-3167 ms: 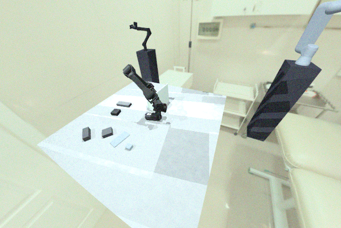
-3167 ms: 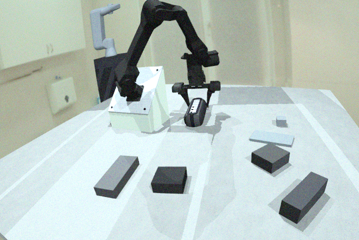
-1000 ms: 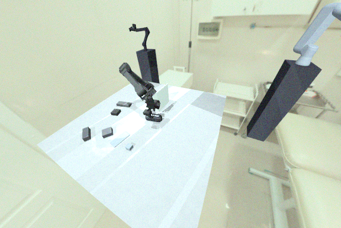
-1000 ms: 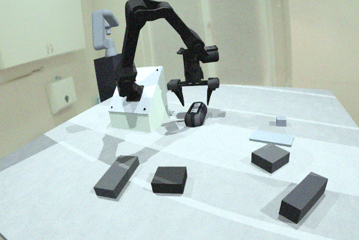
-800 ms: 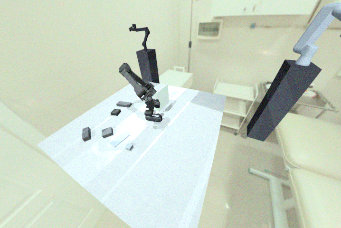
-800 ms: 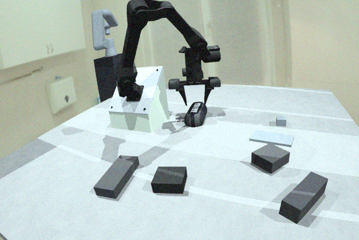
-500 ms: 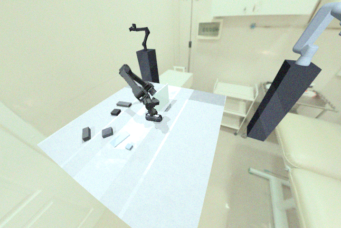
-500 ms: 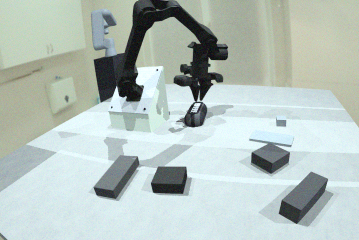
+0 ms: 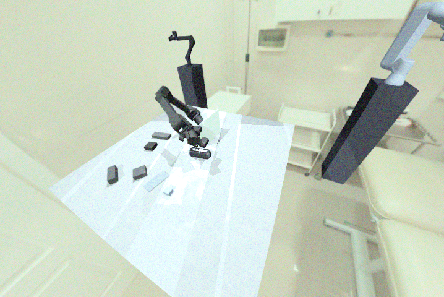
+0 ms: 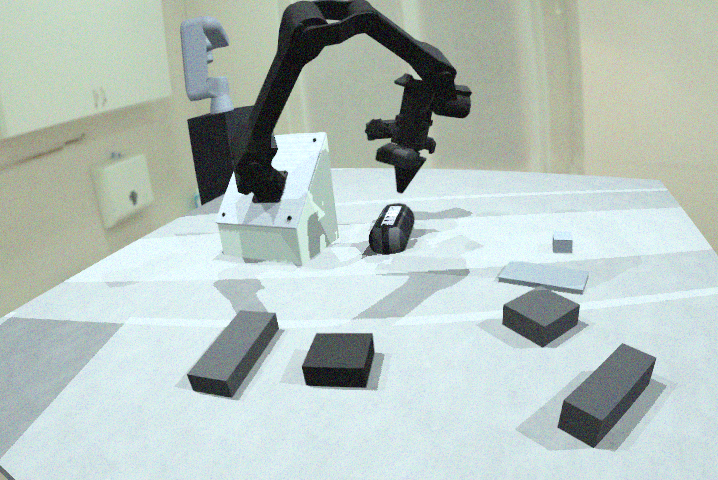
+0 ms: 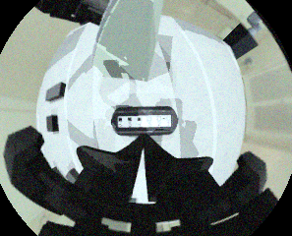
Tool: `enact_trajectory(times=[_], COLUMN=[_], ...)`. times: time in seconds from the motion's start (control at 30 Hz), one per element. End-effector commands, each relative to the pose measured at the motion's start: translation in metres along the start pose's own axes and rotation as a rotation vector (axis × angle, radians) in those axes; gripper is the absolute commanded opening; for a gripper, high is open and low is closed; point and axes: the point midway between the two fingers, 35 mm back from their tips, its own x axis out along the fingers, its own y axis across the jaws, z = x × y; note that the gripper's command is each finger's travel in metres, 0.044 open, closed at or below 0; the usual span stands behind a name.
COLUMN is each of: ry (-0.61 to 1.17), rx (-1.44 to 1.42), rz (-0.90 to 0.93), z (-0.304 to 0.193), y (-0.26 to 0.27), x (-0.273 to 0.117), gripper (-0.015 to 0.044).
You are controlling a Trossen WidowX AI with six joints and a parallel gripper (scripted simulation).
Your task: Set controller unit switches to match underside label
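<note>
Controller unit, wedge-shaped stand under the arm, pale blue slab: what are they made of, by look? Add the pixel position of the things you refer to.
Controller unit (image 9: 200,153) (image 10: 391,236) (image 11: 145,132): probably glossy plastic, light streaks on its rounded dark shell. Wedge stand (image 10: 261,242): perhaps painted sheet or plastic, smooth pale faces. Slab (image 9: 155,180) (image 10: 543,277): unclear, plain and untextured.

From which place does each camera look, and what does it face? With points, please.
Top: high beyond the bench's free end, facing the arm and controller unit (image 9: 200,153) (image 10: 391,229) (image 11: 144,132).
Exterior: raised beside the bench, facing across the dark blocks; whole arm visible.
Wrist: on the arm, looking past its closed gripper (image 9: 201,145) (image 10: 400,191) (image 11: 144,138) at the unit's label.
Top and exterior share the light-blue strip (image 9: 155,180) (image 10: 543,277).
</note>
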Motion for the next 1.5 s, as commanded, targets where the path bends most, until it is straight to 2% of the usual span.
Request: enact_trajectory(times=[0.0, 0.4, 0.53, 0.97, 1.2, 1.47], ry=[-0.009, -0.009, 0.011, 0.162, 0.195, 0.196], rx=[-0.024, -0.024, 0.076, 0.965, 1.389, 1.399], rz=[-0.002, -0.002, -0.003, -0.116, -0.228, -0.232], z=[0.000, 0.000, 0.002, 0.024, 0.035, 0.035], y=[-0.001, -0.001, -0.005, -0.039, -0.052, -0.052], x=[0.000, 0.000, 0.001, 0.011, 0.016, 0.016], gripper=[0.0000, 0.0000, 0.0105, 0.0440, 0.0440, 0.0440])
